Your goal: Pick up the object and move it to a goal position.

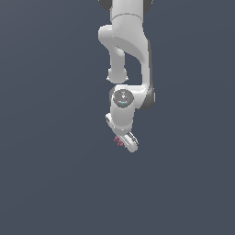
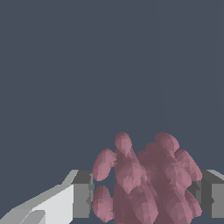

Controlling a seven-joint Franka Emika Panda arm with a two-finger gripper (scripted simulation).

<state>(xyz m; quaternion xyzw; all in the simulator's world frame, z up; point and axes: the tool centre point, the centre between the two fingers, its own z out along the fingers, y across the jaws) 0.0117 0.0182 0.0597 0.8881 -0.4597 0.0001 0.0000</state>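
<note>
Nearest the wrist camera: pale fingers (image 2: 81, 199) either side of the object (image 2: 146, 186), closed against its bumpy dark-red beads. Grasp step apparently done; next, lift off the worktop (image 1: 50, 174) toward the goal, unseen here.

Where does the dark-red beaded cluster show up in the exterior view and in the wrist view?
Exterior view: the dark-red cluster is a tiny speck at the tip of the white gripper, below the arm, near picture centre.
Wrist view: the cluster fills the lower middle, large, between the two grey fingers.
Shared landmark: the gripper's fingers flanking the cluster.
</note>
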